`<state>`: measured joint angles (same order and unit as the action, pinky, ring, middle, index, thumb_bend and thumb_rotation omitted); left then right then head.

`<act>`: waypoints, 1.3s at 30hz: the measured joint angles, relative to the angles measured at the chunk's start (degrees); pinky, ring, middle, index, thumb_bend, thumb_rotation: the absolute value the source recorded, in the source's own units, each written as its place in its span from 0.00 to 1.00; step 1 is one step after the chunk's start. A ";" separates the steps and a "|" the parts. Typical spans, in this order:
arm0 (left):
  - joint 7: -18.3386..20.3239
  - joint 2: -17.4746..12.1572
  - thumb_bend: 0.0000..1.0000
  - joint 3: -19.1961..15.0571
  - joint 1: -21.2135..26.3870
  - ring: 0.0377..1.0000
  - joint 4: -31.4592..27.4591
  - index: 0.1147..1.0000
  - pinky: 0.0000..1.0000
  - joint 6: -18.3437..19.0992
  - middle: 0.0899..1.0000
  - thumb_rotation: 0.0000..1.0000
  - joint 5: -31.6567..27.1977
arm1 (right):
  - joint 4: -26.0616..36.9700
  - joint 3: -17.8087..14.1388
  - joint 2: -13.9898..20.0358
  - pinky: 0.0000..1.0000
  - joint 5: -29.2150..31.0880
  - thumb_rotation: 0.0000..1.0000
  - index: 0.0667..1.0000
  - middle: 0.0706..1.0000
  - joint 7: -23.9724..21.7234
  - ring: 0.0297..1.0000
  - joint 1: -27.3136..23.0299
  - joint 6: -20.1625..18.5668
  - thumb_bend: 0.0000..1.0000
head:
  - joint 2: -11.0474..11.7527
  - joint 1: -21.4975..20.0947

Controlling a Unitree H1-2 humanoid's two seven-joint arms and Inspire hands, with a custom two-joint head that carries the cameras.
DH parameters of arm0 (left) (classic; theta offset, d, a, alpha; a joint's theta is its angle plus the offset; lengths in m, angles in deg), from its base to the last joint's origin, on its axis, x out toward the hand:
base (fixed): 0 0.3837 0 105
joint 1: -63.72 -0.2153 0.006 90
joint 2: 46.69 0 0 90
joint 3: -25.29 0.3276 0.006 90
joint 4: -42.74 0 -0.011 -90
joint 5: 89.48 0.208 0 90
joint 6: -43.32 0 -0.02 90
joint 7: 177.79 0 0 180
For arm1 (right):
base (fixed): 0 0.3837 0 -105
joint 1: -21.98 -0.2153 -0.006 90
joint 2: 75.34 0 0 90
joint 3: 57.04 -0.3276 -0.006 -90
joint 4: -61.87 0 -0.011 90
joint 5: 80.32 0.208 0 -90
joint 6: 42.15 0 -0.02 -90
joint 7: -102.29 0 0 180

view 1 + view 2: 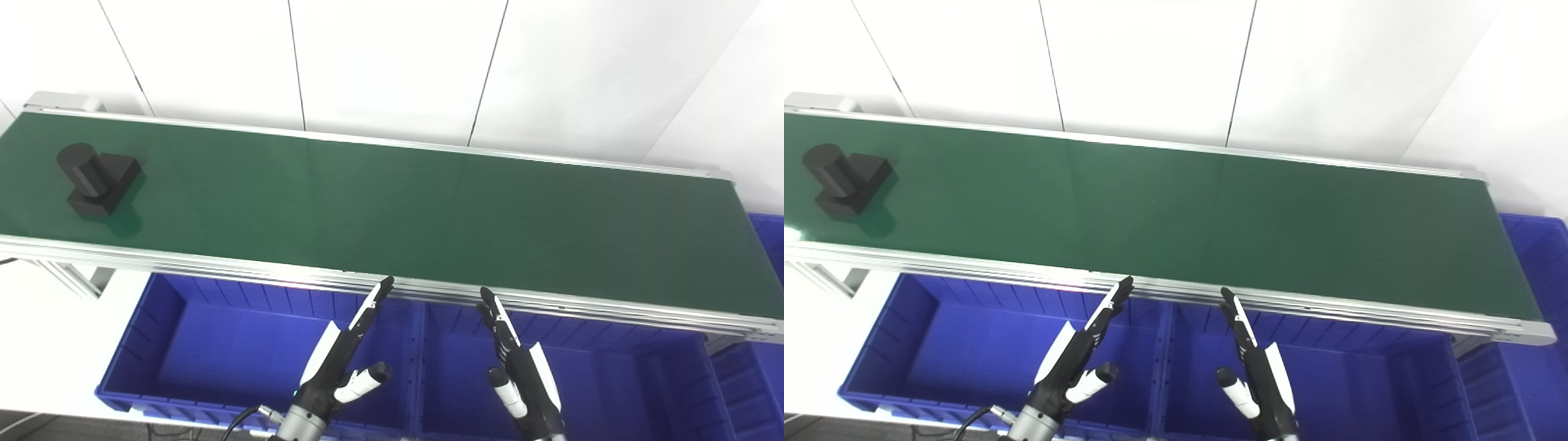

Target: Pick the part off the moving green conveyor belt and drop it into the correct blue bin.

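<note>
Both hands hover over the blue bins (202, 343) — left hand (343, 361) and right hand (520, 367) flat, fingers (373, 300) outstretched, thumbs apart, empty — black part (98, 177) far left beyond them on the belt (429, 214).

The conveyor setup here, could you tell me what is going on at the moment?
A black part rides the far left end of the green conveyor belt, untouched. Both the left hand and right hand are open and empty, poised over the blue bins just below the belt's near edge.

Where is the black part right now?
The black cylinder-on-block part sits at the far left end of the green conveyor belt, well left of both hands.
</note>
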<state>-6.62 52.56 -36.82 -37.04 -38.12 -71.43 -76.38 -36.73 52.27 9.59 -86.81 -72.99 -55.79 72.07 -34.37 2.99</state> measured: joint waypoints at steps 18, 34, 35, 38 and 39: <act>-0.99 0.26 0.88 1.40 0.57 0.99 2.08 0.98 0.97 0.00 0.99 1.00 -0.09 | -1.56 -0.29 0.00 0.98 0.09 1.00 0.98 1.00 -0.25 0.97 0.19 0.00 0.87 | 4.39 1.93; -6.23 0.35 0.93 4.70 2.70 0.97 5.94 0.96 0.92 0.00 0.98 1.00 2.18 | -3.23 -0.29 1.59 1.00 0.55 1.00 0.99 1.00 -0.23 0.99 -0.40 0.00 0.86 | 5.98 8.09; -6.47 0.39 0.92 4.78 2.76 0.97 5.94 0.96 0.92 0.00 0.98 1.00 2.68 | -3.23 -0.28 1.72 1.00 0.52 1.00 1.00 1.00 -0.20 1.00 -0.42 0.00 0.86 | 5.98 8.70; -7.61 0.62 0.91 5.04 3.11 0.97 5.98 0.96 0.94 0.00 0.98 1.00 3.69 | -3.23 -0.15 2.36 1.00 0.36 1.00 1.00 1.00 -0.16 0.99 -0.46 0.00 0.82 | 5.98 9.14; -7.82 0.62 0.91 5.12 3.28 0.97 6.02 0.96 0.94 0.00 0.98 1.00 3.73 | -3.24 -0.11 2.55 1.00 0.35 1.00 1.00 1.00 -0.16 0.99 -0.49 0.00 0.81 | 5.98 9.14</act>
<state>-14.44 53.18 -31.69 -33.76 -32.10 -71.43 -72.65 -39.97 52.17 12.14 -86.46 -73.15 -56.28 72.07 -28.39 12.13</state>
